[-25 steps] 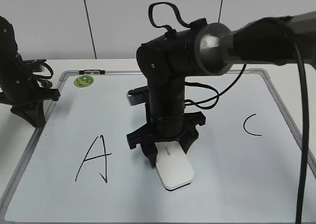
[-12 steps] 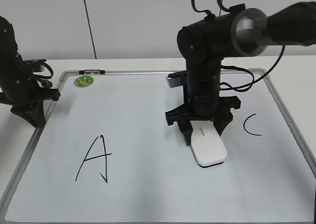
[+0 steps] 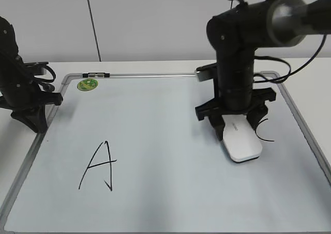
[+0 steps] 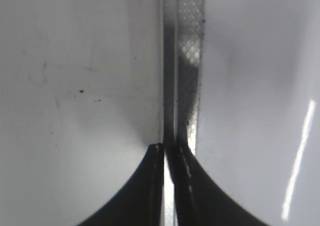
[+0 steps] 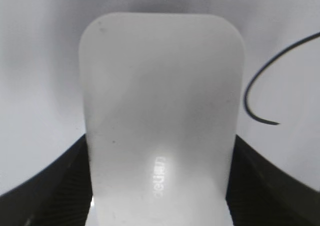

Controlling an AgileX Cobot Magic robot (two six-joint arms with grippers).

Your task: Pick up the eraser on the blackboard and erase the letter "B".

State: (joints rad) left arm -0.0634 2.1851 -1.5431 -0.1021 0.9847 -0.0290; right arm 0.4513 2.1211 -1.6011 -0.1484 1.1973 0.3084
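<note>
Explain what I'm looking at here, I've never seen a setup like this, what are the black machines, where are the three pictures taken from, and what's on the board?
These are two black robot arms working over a white board with a grey frame. The wide picture comes from a camera standing in front of the table. The other two come from small cameras mounted on each arm's wrist, looking down past its tool.

On the board you can see a hand-drawn letter A, part of a letter C, which also shows as a curved stroke in the right wrist picture, and a round green sticker near the far left corner. No B is visible.

The right tool grips a flat white eraser, one finger on each side, just above the board beside the C. The left tool sits shut and empty at the board's left edge; its wrist picture shows the frame up close.
</note>
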